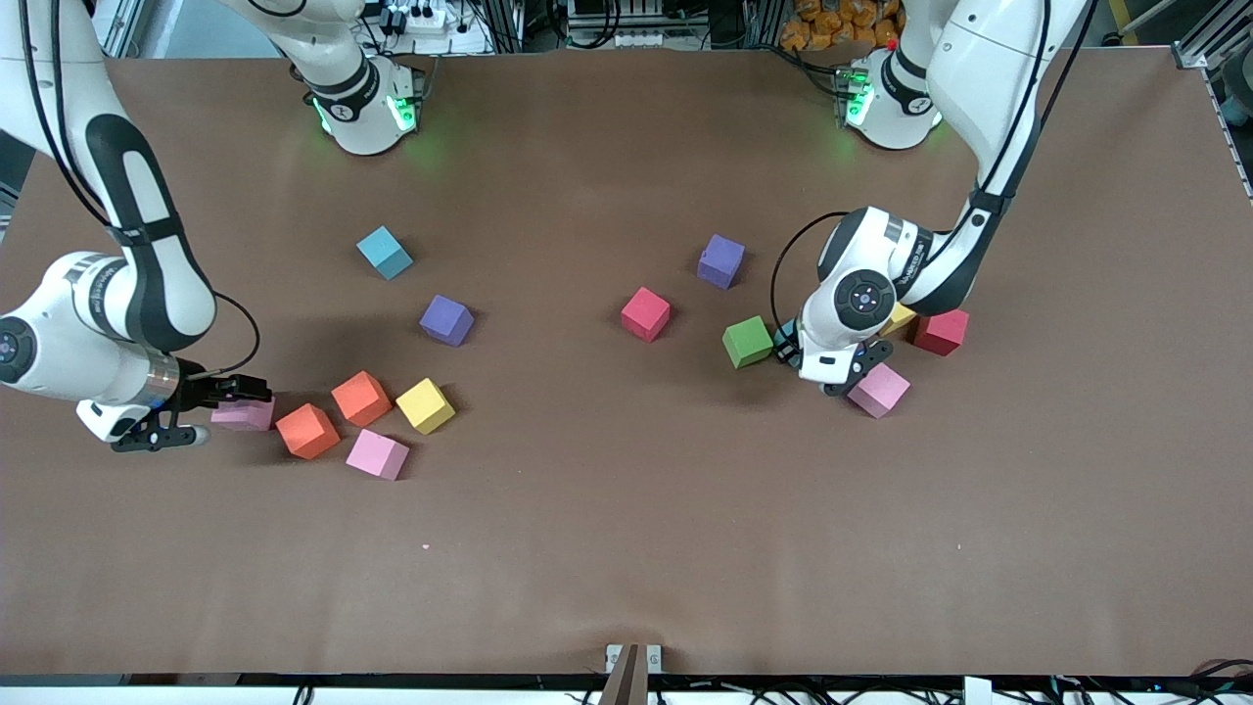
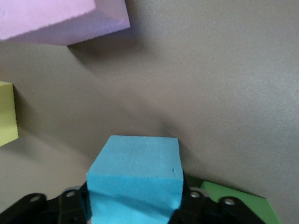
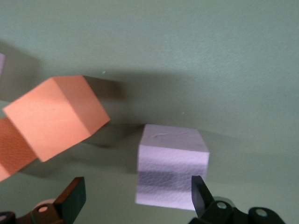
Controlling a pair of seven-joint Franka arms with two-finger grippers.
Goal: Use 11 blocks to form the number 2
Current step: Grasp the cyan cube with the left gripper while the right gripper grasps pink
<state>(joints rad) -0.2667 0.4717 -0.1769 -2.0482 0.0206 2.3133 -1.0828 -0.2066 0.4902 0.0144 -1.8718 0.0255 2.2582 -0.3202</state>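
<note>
**Left gripper clamps a blue block; right gripper spread at a pink one**

The left gripper (image 2: 133, 212) is clamped on a blue block (image 2: 134, 179), green block (image 1: 748, 341) just beside it, pink block (image 1: 878, 390) and yellow block (image 2: 7, 113) near. The right gripper (image 3: 135, 198), fingers apart, is above a pale pink block (image 3: 170, 165); two orange blocks (image 1: 334, 414) lie beside. No number 2 is formed.

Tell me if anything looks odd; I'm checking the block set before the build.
Nothing damaged or spilled. The blocks lie scattered and askew in two loose groups, no digit started. The left gripper is shut on a blue block; the right gripper stands open above a pink block.
</note>
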